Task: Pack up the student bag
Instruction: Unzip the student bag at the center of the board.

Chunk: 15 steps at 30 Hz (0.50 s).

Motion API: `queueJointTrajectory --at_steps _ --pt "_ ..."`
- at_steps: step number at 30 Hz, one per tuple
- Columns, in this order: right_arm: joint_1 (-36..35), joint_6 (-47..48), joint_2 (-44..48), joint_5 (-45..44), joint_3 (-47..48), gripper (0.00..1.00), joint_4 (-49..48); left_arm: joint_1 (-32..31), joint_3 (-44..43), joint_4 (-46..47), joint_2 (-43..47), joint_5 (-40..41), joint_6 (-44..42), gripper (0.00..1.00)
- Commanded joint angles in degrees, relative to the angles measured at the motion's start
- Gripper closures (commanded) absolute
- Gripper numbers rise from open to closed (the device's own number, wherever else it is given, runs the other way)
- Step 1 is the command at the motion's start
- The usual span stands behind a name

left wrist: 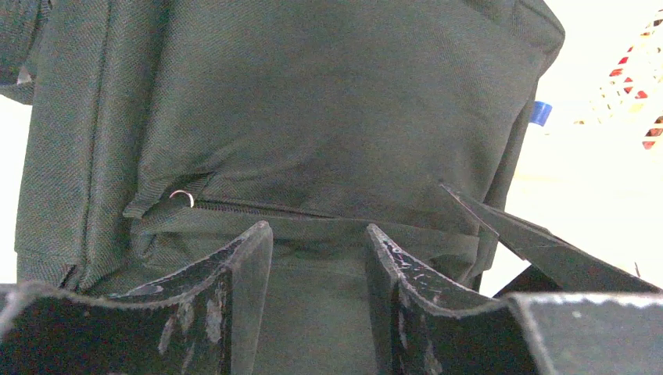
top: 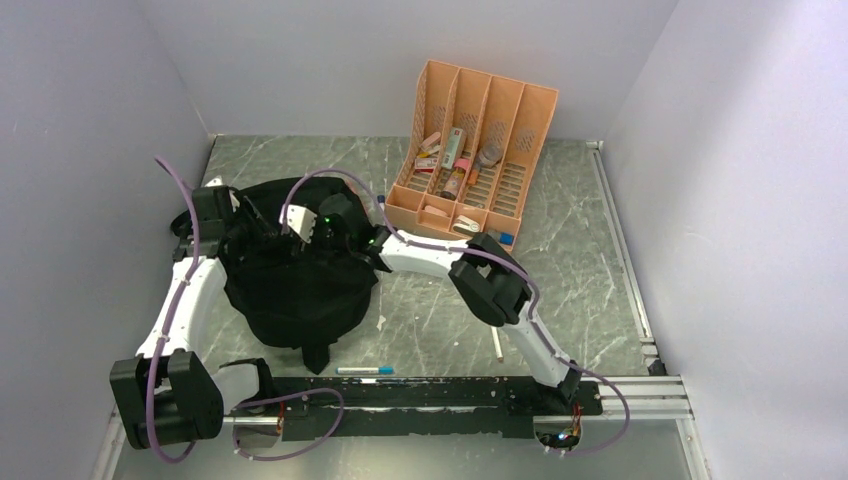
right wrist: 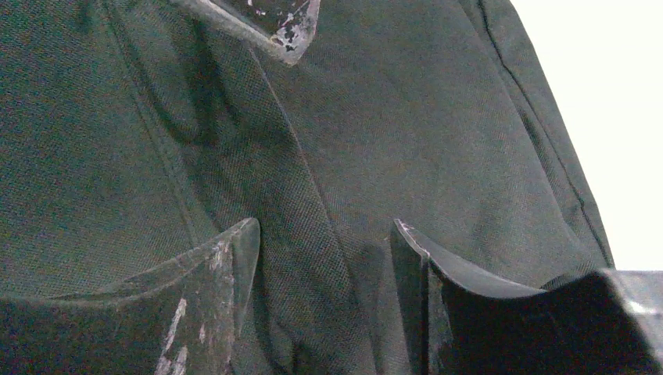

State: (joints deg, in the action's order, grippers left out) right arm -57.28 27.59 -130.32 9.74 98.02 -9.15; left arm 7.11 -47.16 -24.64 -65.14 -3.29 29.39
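With fingers spread on both, seat left gripper (left wrist: 318, 228) at zip seam (left wrist: 258, 209), right gripper (right wrist: 324, 224) astride fold (right wrist: 309, 258) of large soft black fabric backpack (top: 300, 290), then close.

The bag (top: 300, 290) is matt black woven cloth. Up close its coarse weave and stitched seams show, and a small shiny metal ring (left wrist: 181, 197) sits at a zip. The left end effector (left wrist: 318, 227) and right end effector (right wrist: 325, 224) have hard black fingers, dull and scuffed with pale scratches. The table (top: 420, 315) is grey with white marbled veins, smooth with a faint sheen. At the far right, the organizer (top: 487, 105) is matt orange plastic. Bare metal rails (top: 640, 385) edge the table, near and right. The arm shells (top: 185, 300) are smooth white plastic.
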Motion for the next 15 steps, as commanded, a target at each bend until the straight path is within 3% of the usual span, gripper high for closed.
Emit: queueJointTrajectory --at_steps 1,7,15 --pt "0.57 2.09 3.90 4.71 -0.98 0.35 -3.36 -0.28 0.48 1.58 0.38 0.48 0.70 0.49" --pt "2.14 -2.75 4.68 8.21 1.24 0.35 -6.48 -0.29 0.62 1.69 0.37 0.12 0.68 0.49" --pt "3.60 -2.71 -7.25 -0.21 18.45 0.35 5.12 -2.04 3.92 3.02 0.46 -3.27 1.12 0.50"
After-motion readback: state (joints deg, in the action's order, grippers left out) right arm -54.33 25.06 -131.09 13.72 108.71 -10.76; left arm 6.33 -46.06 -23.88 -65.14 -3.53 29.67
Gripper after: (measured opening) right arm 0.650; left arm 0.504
